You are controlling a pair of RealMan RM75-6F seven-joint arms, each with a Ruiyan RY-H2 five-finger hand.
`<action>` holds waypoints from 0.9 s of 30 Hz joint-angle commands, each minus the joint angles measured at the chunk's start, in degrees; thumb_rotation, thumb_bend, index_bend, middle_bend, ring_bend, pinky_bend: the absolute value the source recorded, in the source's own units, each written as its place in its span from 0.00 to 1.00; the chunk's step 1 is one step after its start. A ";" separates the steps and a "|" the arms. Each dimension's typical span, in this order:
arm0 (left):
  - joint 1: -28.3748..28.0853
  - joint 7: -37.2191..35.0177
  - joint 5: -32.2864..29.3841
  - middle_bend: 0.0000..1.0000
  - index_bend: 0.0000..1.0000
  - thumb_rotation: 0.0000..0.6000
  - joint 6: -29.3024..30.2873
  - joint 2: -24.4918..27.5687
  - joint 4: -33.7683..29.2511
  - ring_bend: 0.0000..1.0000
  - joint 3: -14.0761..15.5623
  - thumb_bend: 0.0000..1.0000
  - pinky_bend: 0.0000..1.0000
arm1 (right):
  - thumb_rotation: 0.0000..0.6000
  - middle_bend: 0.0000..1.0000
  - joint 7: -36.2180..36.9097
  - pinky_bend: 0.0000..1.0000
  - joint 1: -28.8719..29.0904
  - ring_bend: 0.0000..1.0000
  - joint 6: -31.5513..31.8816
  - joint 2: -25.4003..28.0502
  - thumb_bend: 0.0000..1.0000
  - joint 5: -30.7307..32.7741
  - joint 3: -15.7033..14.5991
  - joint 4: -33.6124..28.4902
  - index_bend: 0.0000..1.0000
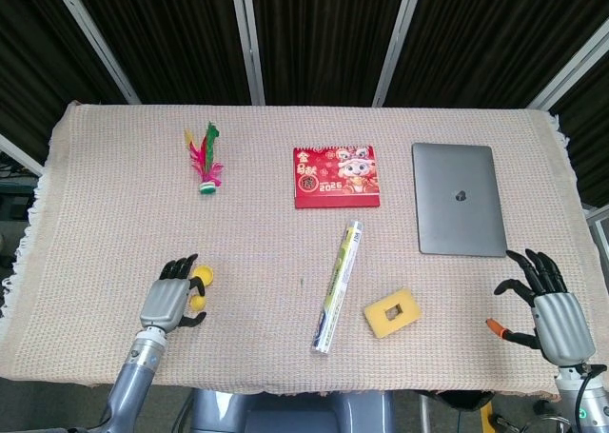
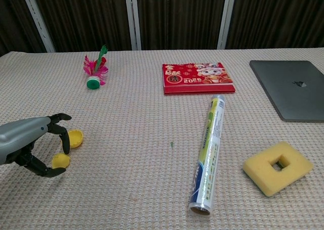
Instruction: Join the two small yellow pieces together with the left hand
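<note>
**Two small yellow pieces framed by the left robot hand, not yet joined**

Two small yellow plastic pieces, lying at the lower left of the chest view on the woven beige tabletop [image 2: 152, 189]: an open cup-like half [image 2: 75, 137] farther from the camera, a rounder half [image 2: 61, 161] nearer, close together but with a sliver of cloth showing between. Same pair visible lower left in the head view, just right of the hand.

Left robot hand [image 2: 31, 141] arched over them, fingers curled down: index fingertip and thumb tip beside the rounder half. Contact too fine to confirm; neither piece lifted, so counted as holding nothing for now.

Step in hand, by judgement: closing the two halves toward each other. Next move likely calls for a gentle squeeze, rims kept aligned so one seats in the other rather than skidding off across the weave.

Right robot hand [image 1: 547, 305] at lower right of the head view, fingers spread, empty, with its own thumb orange-tipped.
</note>
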 commanded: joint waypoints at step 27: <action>0.22 -1.73 0.27 0.00 0.48 1.00 0.05 2.09 -0.97 0.00 0.45 0.29 0.00 | 1.00 0.09 0.29 0.00 -0.01 0.00 -0.04 0.00 0.00 0.21 0.06 -0.01 0.48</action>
